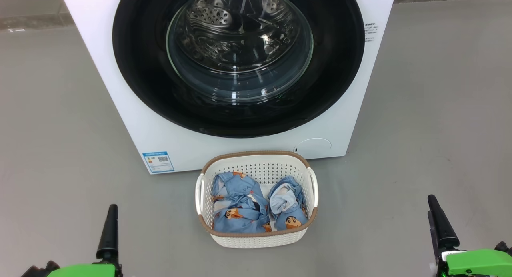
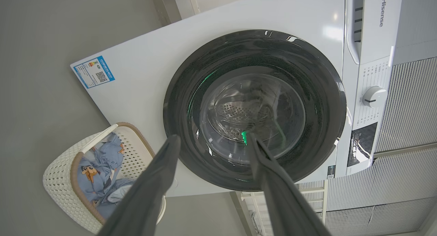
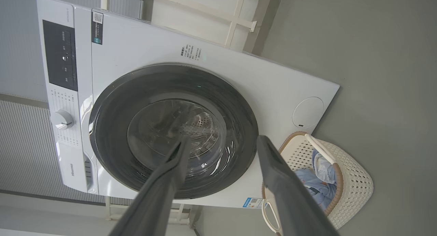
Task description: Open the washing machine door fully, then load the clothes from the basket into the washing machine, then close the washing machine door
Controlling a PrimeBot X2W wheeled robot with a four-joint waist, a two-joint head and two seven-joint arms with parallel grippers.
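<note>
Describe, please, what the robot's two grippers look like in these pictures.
The left gripper and right gripper look alike: two long, smooth, dark grey fingers tapering to narrow tips. In the head view each rises from a black collar on a bright green housing.

Left tool (image 2: 212,137) and right tool (image 3: 223,140), both parted wide and empty.

We see a smooth grey floor (image 1: 60,129), evenly lit. Further back we make out a pale ribbed wall panel (image 2: 409,109) and a white barred frame (image 3: 235,19).
</note>
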